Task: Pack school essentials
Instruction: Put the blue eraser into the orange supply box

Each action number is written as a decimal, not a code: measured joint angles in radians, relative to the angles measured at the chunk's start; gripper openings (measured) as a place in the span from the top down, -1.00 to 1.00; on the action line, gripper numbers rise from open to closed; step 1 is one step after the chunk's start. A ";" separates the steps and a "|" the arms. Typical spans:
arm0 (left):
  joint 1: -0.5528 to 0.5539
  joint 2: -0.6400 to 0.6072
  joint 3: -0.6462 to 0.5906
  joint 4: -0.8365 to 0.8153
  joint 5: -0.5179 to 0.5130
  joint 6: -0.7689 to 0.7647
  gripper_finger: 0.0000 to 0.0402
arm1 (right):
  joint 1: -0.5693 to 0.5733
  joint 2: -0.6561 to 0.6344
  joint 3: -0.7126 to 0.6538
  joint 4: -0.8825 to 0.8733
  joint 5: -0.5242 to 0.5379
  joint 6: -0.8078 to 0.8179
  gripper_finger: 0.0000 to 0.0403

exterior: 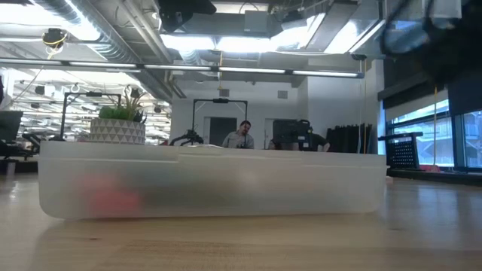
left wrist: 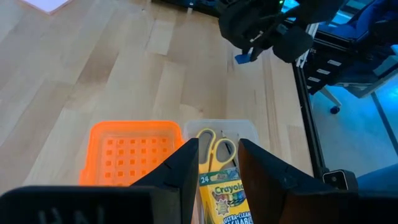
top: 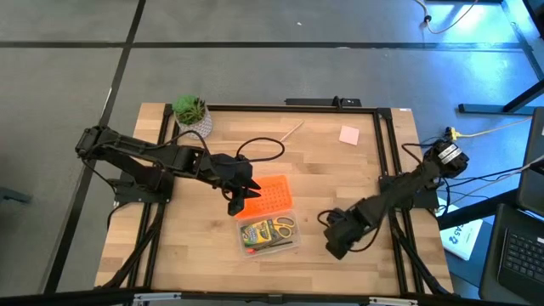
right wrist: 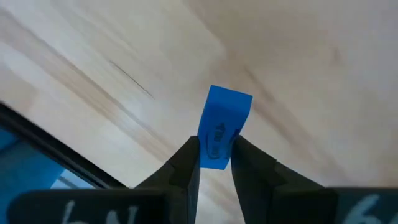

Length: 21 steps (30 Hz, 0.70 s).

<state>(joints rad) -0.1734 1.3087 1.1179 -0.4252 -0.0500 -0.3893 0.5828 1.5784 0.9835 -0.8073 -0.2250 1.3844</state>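
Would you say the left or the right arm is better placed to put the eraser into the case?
Right. The right gripper is shut on the blue eraser and sits just beside the case. The left gripper holds nothing and hangs over the orange lid.

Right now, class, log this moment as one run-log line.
right gripper: shut on eraser, above table | left gripper: open over case | scissors, crayons packed | pad, pencil out

scissors (top: pixel 284 225) in case (top: pixel 293 244), lid (top: pixel 268 196) behind
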 joint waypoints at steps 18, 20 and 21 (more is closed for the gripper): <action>0.001 0.000 0.000 -0.001 0.000 0.001 0.47 | -0.252 -0.002 0.178 0.200 0.156 -0.878 0.59; 0.001 0.000 0.000 -0.001 0.000 0.000 0.47 | -0.258 -0.002 0.176 0.273 0.156 -0.996 0.59; 0.001 0.000 0.000 -0.001 0.000 0.000 0.47 | -0.260 -0.002 0.175 0.301 0.156 -1.052 0.59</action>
<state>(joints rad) -0.1726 1.3087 1.1179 -0.4259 -0.0502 -0.3897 0.3226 1.5768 1.1582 -0.5066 -0.0692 0.3322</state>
